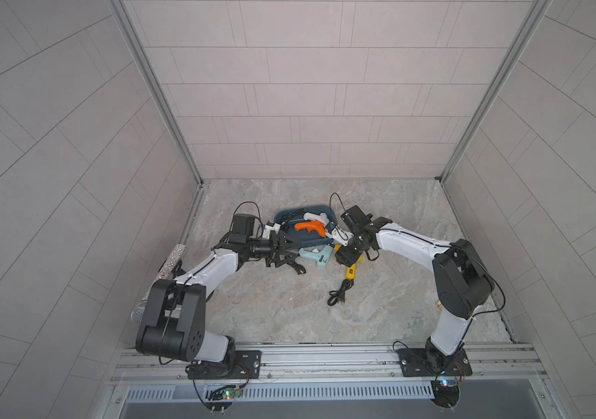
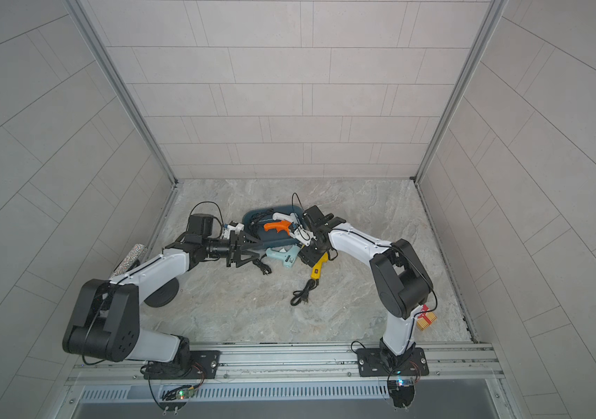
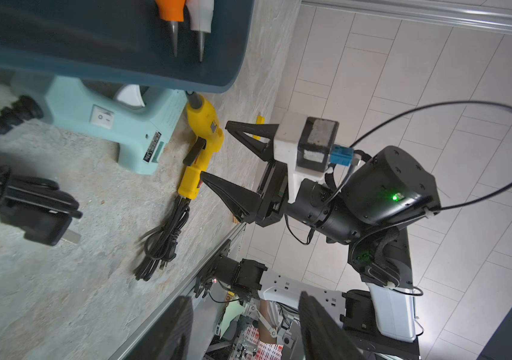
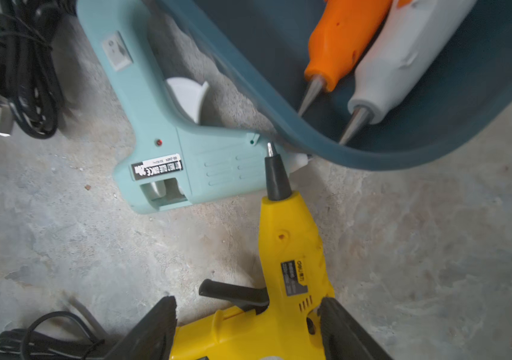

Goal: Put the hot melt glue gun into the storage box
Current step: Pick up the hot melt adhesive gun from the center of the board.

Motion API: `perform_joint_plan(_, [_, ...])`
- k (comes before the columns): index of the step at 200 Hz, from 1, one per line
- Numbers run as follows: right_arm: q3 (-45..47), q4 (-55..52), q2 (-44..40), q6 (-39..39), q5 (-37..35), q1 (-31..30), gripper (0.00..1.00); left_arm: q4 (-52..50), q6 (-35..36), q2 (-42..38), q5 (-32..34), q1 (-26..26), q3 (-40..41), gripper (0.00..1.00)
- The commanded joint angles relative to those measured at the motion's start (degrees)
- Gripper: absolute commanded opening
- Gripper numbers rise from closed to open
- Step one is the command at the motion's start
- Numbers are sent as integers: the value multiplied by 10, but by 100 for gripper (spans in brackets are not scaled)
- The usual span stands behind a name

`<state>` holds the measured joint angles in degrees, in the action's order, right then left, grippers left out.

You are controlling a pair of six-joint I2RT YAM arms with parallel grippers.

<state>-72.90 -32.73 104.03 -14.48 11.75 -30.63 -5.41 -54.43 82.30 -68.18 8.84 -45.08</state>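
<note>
Glue guns turn up in two places as we look down on the table (image 1: 289, 319). Two lie inside the storage box (image 4: 382, 159), the dark teal tub toward 12 o'clock of the table's middle. These are an orange glue gun (image 1: 309, 228) and a white glue gun (image 1: 316, 217), side by side, with their metal tips close to the tub's rounded wall at its 5 o'clock corner. Two more lie on the stone outside. A mint glue gun (image 1: 318, 258) rests flat just beside the tub's 6 o'clock edge. A yellow glue gun (image 1: 351, 271) lies at 4 o'clock from it, its black nozzle reaching the mint one's front end. A bundled black cord (image 1: 340, 294) sits at 6 o'clock of the yellow handle. The right gripper (image 3: 214, 150) is at the yellow gun from the 3 o'clock side, fingers spread wide on either side of the yellow body; we cannot tell whether they touch it. The left gripper (image 1: 294, 249) hangs at 9 o'clock of the mint gun, low beside the tub, its fingers partly apart with nothing between them. A black plug (image 1: 298, 270) lies just at 6 o'clock of it.
</note>
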Motion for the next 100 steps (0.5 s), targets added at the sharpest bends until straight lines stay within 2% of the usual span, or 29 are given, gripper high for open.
perform_joint_plan(1, [-33,-10,21,-8,-42,-5,78,-96,84,-18,0,-9,-17,61])
perform_joint_plan(55, [-76,-24,75,1,-101,-4,78,-125,107,-10,-4,-12,-29,61])
perform_joint_plan(100, [-55,-19,95,25,-88,-3,76,-138,119,-2,-8,-12,-39,61])
